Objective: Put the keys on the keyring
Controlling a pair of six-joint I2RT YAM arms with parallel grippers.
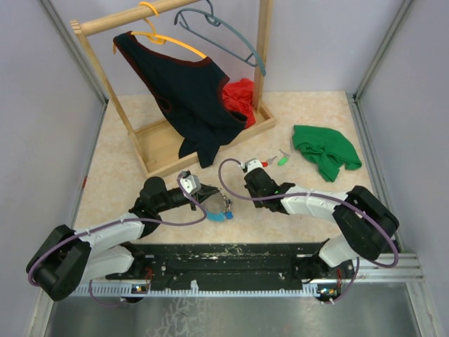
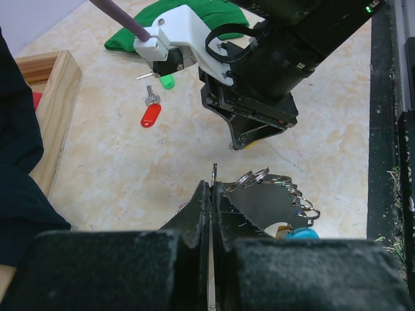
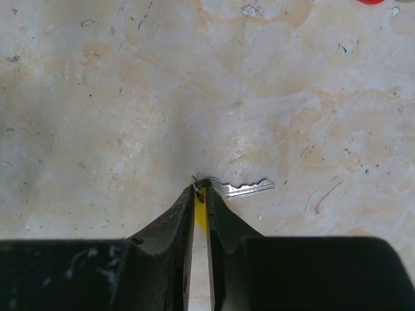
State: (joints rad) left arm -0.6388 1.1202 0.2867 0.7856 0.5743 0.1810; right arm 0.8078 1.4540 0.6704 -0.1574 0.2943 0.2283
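My left gripper (image 2: 213, 184) is shut on a thin metal edge of the keyring (image 2: 280, 190), whose wiry coil fans out to the right of the fingers. A blue key cap (image 2: 302, 233) hangs at the coil's lower end. From above, the keyring (image 1: 221, 208) lies between the two arms. My right gripper (image 3: 201, 188) points down at the table, closing on a yellow-capped key (image 3: 249, 188); the silver blade sticks out to the right. A red-capped key (image 2: 150, 115) and a green-capped key (image 2: 167, 81) lie loose on the table beyond the right gripper (image 2: 248, 137).
A wooden clothes rack (image 1: 203, 130) with a dark garment (image 1: 186, 91) and a red cloth (image 1: 238, 98) stands at the back. A green cloth (image 1: 324, 151) lies at the right. Two hangers (image 1: 217, 28) hang on the rail.
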